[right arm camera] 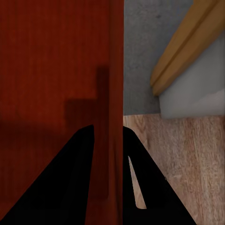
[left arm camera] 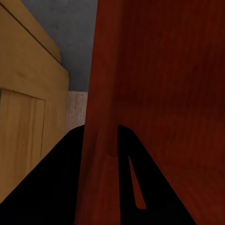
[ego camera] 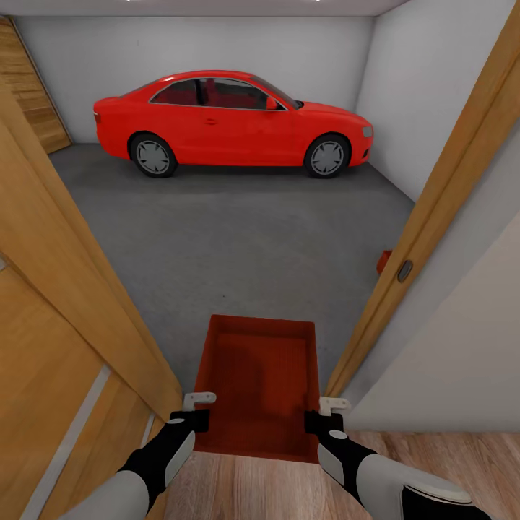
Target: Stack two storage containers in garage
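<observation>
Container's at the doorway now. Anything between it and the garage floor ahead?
Nothing visible blocks it. The container, held by the left gripper and right gripper on its side walls, sits between the door and the door frame. The grey floor ahead is open up to the red car at the back wall.

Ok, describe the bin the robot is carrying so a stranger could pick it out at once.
Start at the red car parked at the far wall of the grey-floored garage, then come straight back to the wooden doorway. The storage container hangs there between the left gripper and right gripper, each clamped on a side wall. It is a shallow, open-top, orange-red rectangle.
</observation>
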You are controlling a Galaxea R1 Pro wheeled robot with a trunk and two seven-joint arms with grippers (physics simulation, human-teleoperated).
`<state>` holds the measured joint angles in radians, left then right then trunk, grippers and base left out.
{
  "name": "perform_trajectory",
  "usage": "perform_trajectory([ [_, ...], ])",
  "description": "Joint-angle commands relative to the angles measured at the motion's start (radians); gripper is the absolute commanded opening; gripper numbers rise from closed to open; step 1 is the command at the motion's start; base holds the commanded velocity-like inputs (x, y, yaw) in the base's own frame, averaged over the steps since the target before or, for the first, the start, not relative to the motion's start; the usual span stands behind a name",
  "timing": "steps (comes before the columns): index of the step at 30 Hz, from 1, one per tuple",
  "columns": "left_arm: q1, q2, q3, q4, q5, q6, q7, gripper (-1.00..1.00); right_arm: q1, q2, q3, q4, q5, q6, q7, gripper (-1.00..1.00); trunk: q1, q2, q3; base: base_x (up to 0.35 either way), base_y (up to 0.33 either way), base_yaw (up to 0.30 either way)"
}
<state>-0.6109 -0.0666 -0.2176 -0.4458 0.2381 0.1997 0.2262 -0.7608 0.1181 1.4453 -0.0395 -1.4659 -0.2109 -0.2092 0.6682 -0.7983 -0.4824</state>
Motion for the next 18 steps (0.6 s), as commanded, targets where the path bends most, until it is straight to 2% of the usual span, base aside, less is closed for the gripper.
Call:
perform_trajectory([
  [1,-0.001,0.045,0.002,-0.057,-0.003,0.004,0.014,-1.0,0.0,-0.002,0.012,0.018,-0.014,-0.001,-0.002,-1.0,0.0,-0.001,-0.001,0.199,0.0,0.0],
  [18,-0.001,0.045,0.002,-0.057,-0.003,0.004,0.018,-1.0,0.0,-0.002,0.013,0.018,-0.014,-0.001,-0.002,-1.0,0.0,-0.001,-0.001,0.311,0.0,0.0],
])
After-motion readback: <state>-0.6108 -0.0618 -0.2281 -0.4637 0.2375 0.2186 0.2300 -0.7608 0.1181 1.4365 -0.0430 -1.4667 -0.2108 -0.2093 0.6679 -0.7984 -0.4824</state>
